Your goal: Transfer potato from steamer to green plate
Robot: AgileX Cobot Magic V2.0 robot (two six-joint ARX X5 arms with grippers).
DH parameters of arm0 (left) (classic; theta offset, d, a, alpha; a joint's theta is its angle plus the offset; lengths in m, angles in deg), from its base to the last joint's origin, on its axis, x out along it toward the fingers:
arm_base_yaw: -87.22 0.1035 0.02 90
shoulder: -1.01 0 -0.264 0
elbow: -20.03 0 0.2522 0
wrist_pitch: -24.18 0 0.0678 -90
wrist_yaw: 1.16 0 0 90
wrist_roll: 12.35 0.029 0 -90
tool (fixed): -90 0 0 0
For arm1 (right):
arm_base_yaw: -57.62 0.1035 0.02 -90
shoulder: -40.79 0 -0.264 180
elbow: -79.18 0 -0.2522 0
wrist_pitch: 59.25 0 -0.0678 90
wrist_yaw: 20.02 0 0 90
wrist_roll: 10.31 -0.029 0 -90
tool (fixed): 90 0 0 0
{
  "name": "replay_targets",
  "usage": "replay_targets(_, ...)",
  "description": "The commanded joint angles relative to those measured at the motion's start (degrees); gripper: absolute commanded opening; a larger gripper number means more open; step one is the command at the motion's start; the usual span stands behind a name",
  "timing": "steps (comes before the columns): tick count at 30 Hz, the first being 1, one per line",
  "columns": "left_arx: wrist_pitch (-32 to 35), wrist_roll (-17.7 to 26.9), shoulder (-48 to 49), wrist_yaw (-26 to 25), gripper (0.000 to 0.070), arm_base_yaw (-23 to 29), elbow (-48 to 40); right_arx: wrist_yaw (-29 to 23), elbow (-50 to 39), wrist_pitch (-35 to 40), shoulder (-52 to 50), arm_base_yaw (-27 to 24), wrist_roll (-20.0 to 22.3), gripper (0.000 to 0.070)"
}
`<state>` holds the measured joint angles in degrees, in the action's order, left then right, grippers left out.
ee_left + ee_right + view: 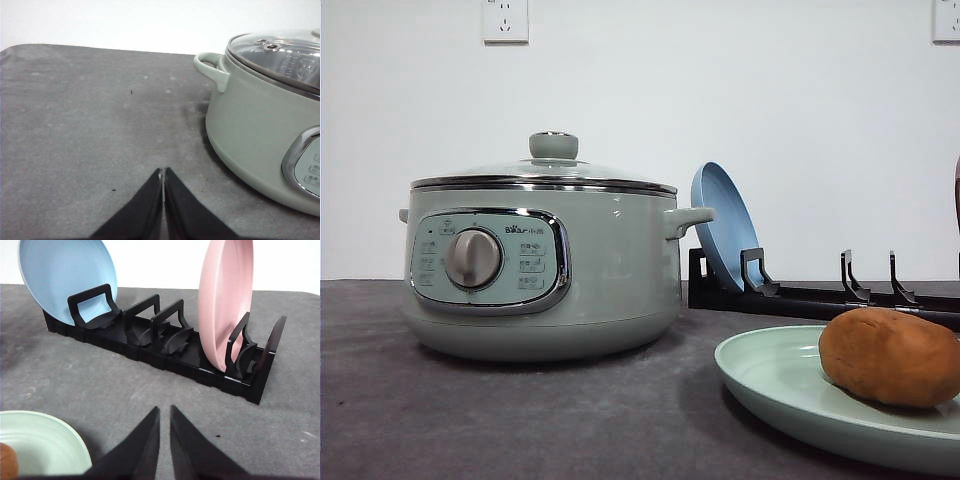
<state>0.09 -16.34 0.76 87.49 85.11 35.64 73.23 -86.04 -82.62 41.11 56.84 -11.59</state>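
The orange-brown potato lies on the pale green plate at the front right of the table. A sliver of the potato and the plate's rim also appear in the right wrist view. The sage-green steamer stands at centre left with its glass lid on. My left gripper is shut and holds nothing, low over bare grey table to the side of the steamer. My right gripper is shut with a hairline gap, empty, beside the plate and facing the dish rack.
A black dish rack runs along the back right, holding an upright blue plate. In the right wrist view the rack carries the blue plate and a pink plate. A white wall stands behind.
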Motion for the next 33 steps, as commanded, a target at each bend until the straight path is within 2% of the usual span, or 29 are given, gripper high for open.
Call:
replay_targets(1,-0.4,0.3,0.1,0.3,0.0000,0.1,-1.2,0.2,-0.4,0.6,-0.1,-0.1,0.5,0.0027)
replay_targets(33,-0.4,0.3,0.1,0.3,0.0000,0.1,-1.2,0.2,-0.4,0.6,-0.1,-0.1,0.5,0.0027)
